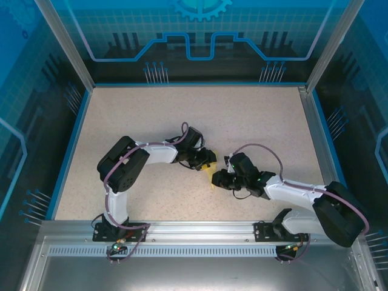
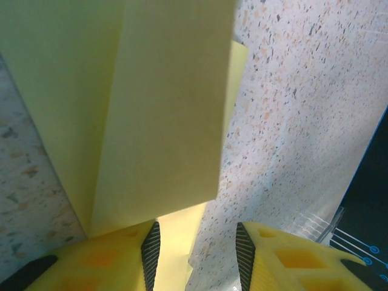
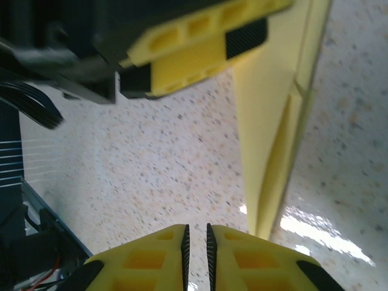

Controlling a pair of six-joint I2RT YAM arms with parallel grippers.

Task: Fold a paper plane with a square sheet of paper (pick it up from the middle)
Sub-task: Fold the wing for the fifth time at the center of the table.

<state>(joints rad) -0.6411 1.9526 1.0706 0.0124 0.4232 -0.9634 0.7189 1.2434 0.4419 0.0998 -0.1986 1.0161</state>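
You have the folded paper (image 2: 163, 109) mid-table between both arms, the left gripper (image 2: 197, 254) standing part-open around its wider end, seemingly to steady the creases, while the right gripper (image 3: 196, 254), jaws almost closed on nothing, sits just beside its tapering end.

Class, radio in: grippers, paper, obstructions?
Left gripper part open, folded paper between fingers. Right gripper nearly shut, empty, beside paper. Table unobstructed.
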